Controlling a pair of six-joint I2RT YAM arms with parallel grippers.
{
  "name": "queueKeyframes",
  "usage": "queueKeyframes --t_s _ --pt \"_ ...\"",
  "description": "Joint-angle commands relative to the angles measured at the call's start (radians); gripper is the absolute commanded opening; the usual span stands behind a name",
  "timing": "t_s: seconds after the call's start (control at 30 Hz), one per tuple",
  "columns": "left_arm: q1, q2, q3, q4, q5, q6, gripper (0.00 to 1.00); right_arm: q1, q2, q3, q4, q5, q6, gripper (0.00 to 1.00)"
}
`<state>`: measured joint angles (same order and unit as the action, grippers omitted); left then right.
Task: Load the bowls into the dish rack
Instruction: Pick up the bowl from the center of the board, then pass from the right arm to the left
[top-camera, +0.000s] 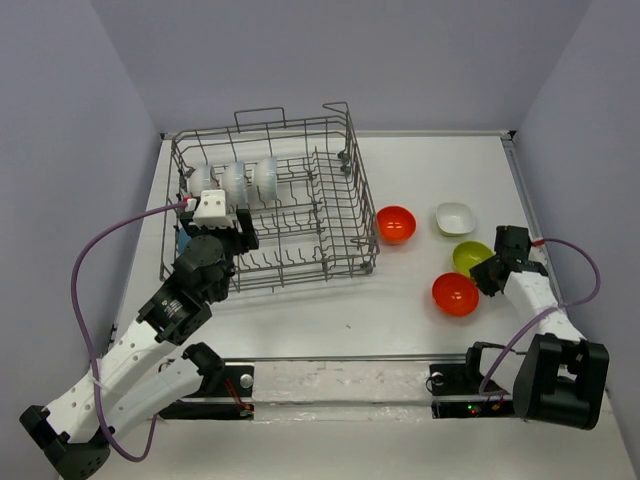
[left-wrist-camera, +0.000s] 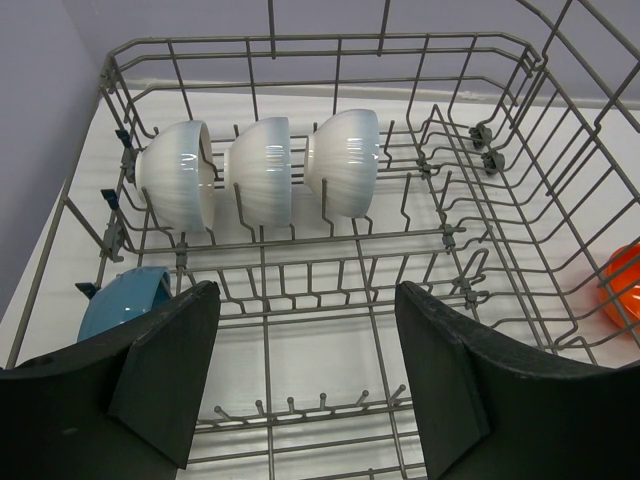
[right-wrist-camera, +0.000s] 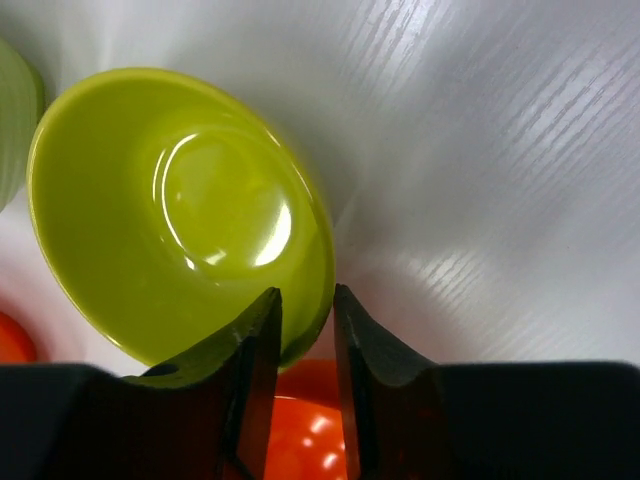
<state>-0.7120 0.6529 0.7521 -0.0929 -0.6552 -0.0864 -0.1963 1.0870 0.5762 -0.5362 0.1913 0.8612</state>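
The grey wire dish rack (top-camera: 300, 270) stands at the back left, with three white bowls (top-camera: 235, 180) upright on edge in its far row (left-wrist-camera: 260, 170). A blue bowl (left-wrist-camera: 125, 300) sits at the rack's left wall. My left gripper (left-wrist-camera: 305, 370) hovers open over the rack's near left part (top-camera: 225, 225), with nothing between its fingers. On the table to the right, my right gripper (top-camera: 487, 272) is closing its jaws on the near rim of the yellow-green bowl (right-wrist-camera: 180, 210), one finger inside and one outside (right-wrist-camera: 305, 310). The bowl (top-camera: 470, 256) looks tilted.
An orange-red bowl (top-camera: 395, 223) lies just right of the rack and shows through its wires (left-wrist-camera: 625, 290). A second orange-red bowl (top-camera: 455, 293) sits right under my right gripper (right-wrist-camera: 310, 430). A white bowl (top-camera: 455, 217) rests behind the yellow-green one.
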Motion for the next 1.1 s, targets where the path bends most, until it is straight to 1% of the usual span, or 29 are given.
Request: queueKeyframes --t_s 0.0,0.03,0.07,0.17,0.43,0.6,0.93,0.97,1.07 --pt "-0.004 -0.007 -0.011 0.051 -0.012 0.007 0.80 -0.005 0.020 -0.012 0.067 0.016 0.002 0.23" --pt "-0.003 -0.007 -0.010 0.053 -0.011 0.005 0.80 -0.005 0.024 -0.010 0.068 0.016 0.001 0.19" --pt "-0.004 -0.007 -0.011 0.053 -0.011 0.007 0.80 -0.005 0.028 -0.006 0.070 0.019 -0.001 0.11" --pt "-0.004 -0.007 -0.011 0.053 -0.011 0.007 0.80 -0.005 0.022 0.007 0.068 0.020 -0.008 0.01" --pt "-0.004 -0.006 -0.011 0.053 -0.011 0.008 0.80 -0.005 -0.068 0.102 0.007 0.059 -0.039 0.01" --pt "-0.003 -0.006 -0.011 0.055 -0.009 0.008 0.80 -0.005 -0.098 0.174 -0.015 0.020 -0.036 0.01" --pt "-0.004 -0.009 -0.010 0.051 -0.015 0.004 0.80 -0.005 -0.098 0.272 0.001 -0.163 -0.047 0.01" --pt "-0.004 -0.009 -0.010 0.051 -0.015 0.004 0.80 -0.005 -0.102 0.280 0.008 -0.231 -0.054 0.01" --pt "-0.004 -0.009 -0.010 0.050 -0.015 0.004 0.80 -0.005 -0.131 0.321 0.039 -0.351 -0.060 0.01"
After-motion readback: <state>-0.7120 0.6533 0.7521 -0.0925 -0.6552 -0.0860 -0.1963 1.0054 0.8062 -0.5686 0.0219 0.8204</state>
